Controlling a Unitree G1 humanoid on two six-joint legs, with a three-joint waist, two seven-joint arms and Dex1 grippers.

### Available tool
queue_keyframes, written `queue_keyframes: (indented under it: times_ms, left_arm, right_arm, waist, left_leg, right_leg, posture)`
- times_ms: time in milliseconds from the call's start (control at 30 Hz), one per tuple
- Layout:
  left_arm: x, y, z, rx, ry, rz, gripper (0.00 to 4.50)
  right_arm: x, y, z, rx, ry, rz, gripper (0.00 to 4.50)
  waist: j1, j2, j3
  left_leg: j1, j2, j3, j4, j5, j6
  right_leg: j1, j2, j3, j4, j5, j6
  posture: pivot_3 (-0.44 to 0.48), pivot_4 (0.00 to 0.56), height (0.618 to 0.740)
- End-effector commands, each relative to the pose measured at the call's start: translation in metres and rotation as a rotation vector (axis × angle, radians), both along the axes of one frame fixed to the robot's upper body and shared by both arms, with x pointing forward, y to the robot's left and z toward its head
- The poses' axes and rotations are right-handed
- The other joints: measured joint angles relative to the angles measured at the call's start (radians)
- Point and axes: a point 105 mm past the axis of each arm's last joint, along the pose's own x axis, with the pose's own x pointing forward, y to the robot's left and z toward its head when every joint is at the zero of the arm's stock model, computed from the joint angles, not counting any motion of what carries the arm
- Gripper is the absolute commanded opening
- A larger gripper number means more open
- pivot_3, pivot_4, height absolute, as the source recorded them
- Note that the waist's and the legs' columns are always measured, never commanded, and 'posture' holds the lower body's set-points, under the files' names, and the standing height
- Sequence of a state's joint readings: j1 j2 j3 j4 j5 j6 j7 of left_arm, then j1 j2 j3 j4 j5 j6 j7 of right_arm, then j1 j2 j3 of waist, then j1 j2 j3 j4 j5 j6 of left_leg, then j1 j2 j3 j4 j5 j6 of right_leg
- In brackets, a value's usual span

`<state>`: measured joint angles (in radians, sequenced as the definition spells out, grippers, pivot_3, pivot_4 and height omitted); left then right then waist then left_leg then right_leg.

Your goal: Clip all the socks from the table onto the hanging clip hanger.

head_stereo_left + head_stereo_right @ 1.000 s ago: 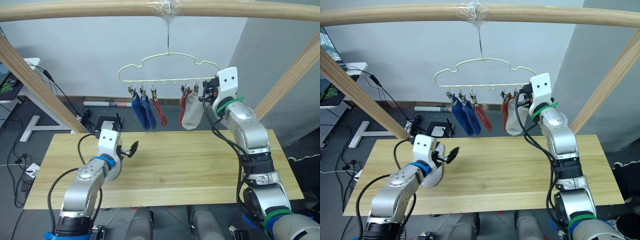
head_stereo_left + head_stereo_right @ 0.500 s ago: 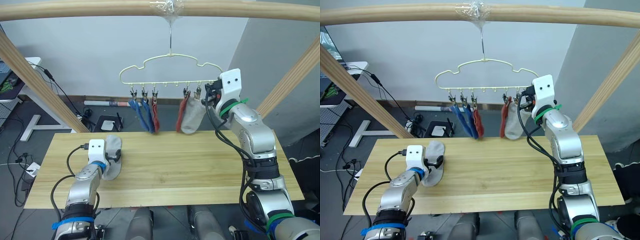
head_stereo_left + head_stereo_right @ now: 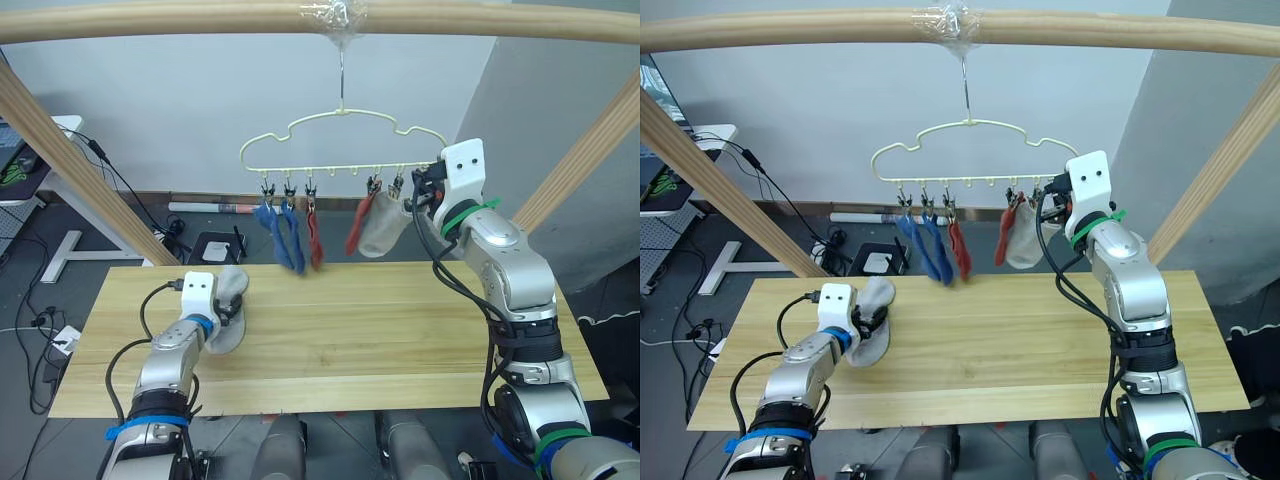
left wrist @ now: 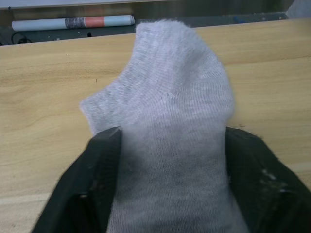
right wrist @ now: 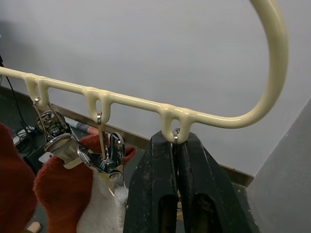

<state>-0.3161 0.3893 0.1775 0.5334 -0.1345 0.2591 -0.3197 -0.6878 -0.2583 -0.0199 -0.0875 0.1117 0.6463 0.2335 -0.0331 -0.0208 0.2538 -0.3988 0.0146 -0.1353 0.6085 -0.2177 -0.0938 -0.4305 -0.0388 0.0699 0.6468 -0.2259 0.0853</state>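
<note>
The left gripper [image 4: 167, 145] was closing its jaws on the last grey sock [image 4: 170, 111], low on the bench [image 3: 400, 320]. The right gripper [image 5: 177, 145] pinched the end clip [image 5: 176, 133], steadying the hanger [image 3: 340, 135] above the bench's far side.

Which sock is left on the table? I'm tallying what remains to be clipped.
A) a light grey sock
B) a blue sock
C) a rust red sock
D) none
A: a light grey sock lies on the table between the left gripper's fingers, while two blue socks, two rust red socks and another grey one hang from the clip hanger.
</note>
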Motion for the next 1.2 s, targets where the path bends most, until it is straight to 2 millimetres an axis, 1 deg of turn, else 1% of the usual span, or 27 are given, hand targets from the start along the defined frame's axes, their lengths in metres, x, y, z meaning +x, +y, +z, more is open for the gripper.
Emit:
queue_keyframes:
  times_ms: [33, 200, 267, 333, 367, 400, 433, 467, 500, 533, 567, 600, 633, 700, 800, 867, 933, 1000, 1200]
  left_arm:
    - [-0.014, -0.009, -0.02, -0.014, 0.077, -0.04, 1.94]
    - [-0.015, -0.017, -0.016, -0.02, 0.058, -0.078, 0.51]
    - [-0.016, -0.029, -0.008, -0.016, 0.031, -0.132, 0.03]
    - [-0.016, -0.054, 0.006, -0.03, -0.016, -0.228, 0.03]
    - [-0.017, -0.063, 0.011, -0.041, -0.03, -0.258, 0.03]
    - [-0.019, -0.078, 0.016, -0.086, -0.039, -0.309, 0.03]
    - [-0.021, -0.087, 0.019, -0.117, -0.041, -0.341, 0.03]
    - [-0.023, -0.093, 0.021, -0.137, -0.04, -0.36, 0.03]
    - [-0.026, -0.108, 0.029, -0.173, -0.055, -0.424, 0.03]
    - [-0.029, -0.131, 0.044, -0.235, -0.079, -0.508, 0.03]
    - [-0.033, -0.148, 0.055, -0.28, -0.094, -0.571, 0.03]
    - [-0.037, -0.172, 0.075, -0.368, -0.122, -0.662, 0.03]
    - [-0.041, -0.194, 0.094, -0.438, -0.145, -0.746, 0.03]
    - [-0.048, -0.218, 0.115, -0.489, -0.168, -0.859, 0.03]
    - [-0.049, -0.239, 0.126, -0.493, -0.176, -0.944, 0.03]
    - [-0.048, -0.245, 0.133, -0.517, -0.183, -0.966, 0.03]
    - [-0.041, -0.252, 0.142, -0.542, -0.204, -0.958, 0.03]
    - [-0.037, -0.261, 0.147, -0.547, -0.212, -0.977, 0.03]
    - [-0.026, -0.263, 0.146, -0.555, -0.217, -0.949, 0.03]
  right_arm:
    - [-0.001, -0.01, 0.006, 0.012, -0.021, -0.031, 0.0]
    - [0.0, -0.011, 0.008, 0.012, -0.018, -0.027, 0.0]
    - [0.0, -0.015, 0.01, 0.029, -0.003, -0.027, 0.0]
    - [0.001, -0.02, 0.013, 0.071, 0.038, -0.019, 0.0]
    - [0.001, -0.021, 0.014, 0.089, 0.056, -0.014, 0.0]
    - [0.001, -0.021, 0.014, 0.12, 0.092, 0.003, 0.0]
    - [0.001, -0.021, 0.013, 0.141, 0.118, 0.015, 0.0]
    - [0.0, -0.021, 0.013, 0.153, 0.134, 0.023, 0.0]
    - [0.001, -0.022, 0.013, 0.205, 0.179, 0.031, 0.0]
    - [0.001, -0.024, 0.012, 0.279, 0.248, 0.046, 0.0]
    - [0.0, -0.024, 0.012, 0.33, 0.299, 0.062, 0.0]
    - [-0.001, -0.025, 0.014, 0.406, 0.373, 0.087, 0.0]
    - [-0.003, -0.025, 0.017, 0.443, 0.42, 0.113, 0.0]
    - [-0.005, -0.026, 0.022, 0.509, 0.481, 0.138, 0.0]
    - [-0.009, -0.022, 0.026, 0.543, 0.536, 0.169, 0.0]
    - [-0.01, -0.021, 0.027, 0.539, 0.544, 0.171, 0.0]
    - [-0.01, -0.021, 0.029, 0.564, 0.555, 0.162, 0.0]
    - [-0.012, -0.02, 0.031, 0.575, 0.563, 0.165, 0.0]
    - [-0.016, -0.017, 0.03, 0.577, 0.579, 0.164, 0.0]
  waist:
    - [0.0, 0.0, 0.0]
    - [0.001, 0.0, 0.0]
    - [0.001, 0.0, 0.0]
    - [0.001, 0.0, 0.0]
    - [0.003, 0.0, 0.0]
    - [0.004, 0.0, 0.0]
    - [0.004, 0.0, 0.0]
    - [0.003, 0.0, 0.0]
    - [0.002, 0.0, 0.0]
    - [0.0, 0.0, 0.0]
    - [0.0, 0.0, 0.001]
    - [0.001, 0.0, 0.001]
    - [0.005, 0.0, 0.001]
    - [0.007, 0.0, 0.001]
    - [-0.001, 0.0, 0.001]
    - [-0.011, 0.0, 0.001]
    - [-0.018, 0.001, 0.001]
    - [-0.019, 0.001, 0.001]
    - [-0.021, 0.001, 0.002]
  left_leg:
    - [0.0, 0.0, 0.0, 0.0, 0.0, 0.0]
    - [0.0, 0.0, 0.0, 0.0, 0.0, 0.0]
    - [0.0, 0.0, 0.0, 0.0, 0.0, 0.0]
    - [0.0, 0.0, 0.0, 0.0, 0.0, 0.0]
    - [-0.001, 0.0, 0.0, 0.0, 0.0, 0.0]
    - [-0.001, -0.001, 0.0, 0.0, 0.0, 0.0]
    - [-0.002, -0.001, -0.001, 0.0, 0.0, 0.0]
    - [-0.002, -0.001, -0.001, 0.0, 0.0, 0.0]
    - [-0.002, -0.001, -0.001, 0.0, 0.0, 0.0]
    - [-0.002, 0.0, -0.001, 0.0, 0.0, 0.0]
    - [-0.002, 0.0, -0.001, 0.0, 0.0, 0.0]
    - [-0.002, 0.0, -0.001, 0.0, 0.0, 0.0]
    - [-0.002, 0.0, -0.001, 0.001, 0.0, 0.0]
    - [-0.003, -0.001, -0.002, 0.002, 0.0, 0.0]
    - [-0.002, -0.001, -0.001, 0.002, 0.0, 0.0]
    - [-0.002, -0.001, -0.001, 0.0, -0.001, 0.002]
    - [-0.002, -0.001, -0.001, 0.0, -0.002, 0.003]
    - [-0.002, -0.001, -0.001, 0.001, -0.002, 0.003]
    - [-0.003, -0.001, -0.001, 0.001, -0.002, 0.003]
  right_leg:
    - [0.0, 0.0, 0.0, 0.0, 0.0, 0.001]
    - [0.0, 0.0, 0.0, 0.0, -0.001, 0.002]
    - [0.001, 0.0, 0.0, 0.0, -0.001, 0.002]
    - [0.001, 0.0, 0.0, -0.001, -0.001, 0.001]
    - [0.0, -0.001, 0.0, -0.001, 0.001, -0.001]
    - [0.0, -0.001, 0.0, -0.001, 0.001, -0.002]
    - [0.0, -0.001, 0.0, -0.001, 0.001, -0.002]
    - [0.0, -0.001, -0.001, -0.002, 0.001, -0.002]
    - [0.0, -0.001, -0.001, -0.002, 0.001, -0.002]
    - [0.0, -0.001, -0.001, -0.001, 0.001, -0.002]
    - [0.0, -0.001, -0.001, -0.001, 0.001, -0.002]
    - [0.0, -0.001, -0.001, -0.001, 0.001, -0.002]
    - [0.0, -0.001, -0.001, 0.0, 0.001, -0.002]
    - [0.001, -0.001, -0.002, -0.001, 0.002, -0.002]
    - [0.002, -0.001, -0.001, -0.002, 0.001, -0.002]
    - [0.001, 0.0, -0.001, -0.002, 0.001, -0.004]
    - [0.001, 0.0, -0.001, -0.001, 0.0, -0.005]
    - [0.001, -0.001, -0.001, -0.002, 0.0, -0.005]
    - [0.001, -0.001, -0.001, -0.002, 0.0, -0.004]
  posture:
    - [0.025, 0.25, 0.74]
    - [0.028, 0.251, 0.74]
    - [0.028, 0.251, 0.74]
    - [0.022, 0.252, 0.74]
    - [0.022, 0.252, 0.74]
    - [0.022, 0.252, 0.74]
    - [0.022, 0.252, 0.74]
    - [0.022, 0.252, 0.74]
    - [0.021, 0.252, 0.74]
    - [0.018, 0.251, 0.74]
    - [0.018, 0.251, 0.74]
    - [0.018, 0.251, 0.74]
    - [0.011, 0.248, 0.74]
    - [0.011, 0.248, 0.74]
    - [0.011, 0.248, 0.74]
    - [-0.015, 0.247, 0.74]
    - [-0.018, 0.249, 0.74]
    - [-0.018, 0.249, 0.74]
    - [-0.031, 0.251, 0.74]
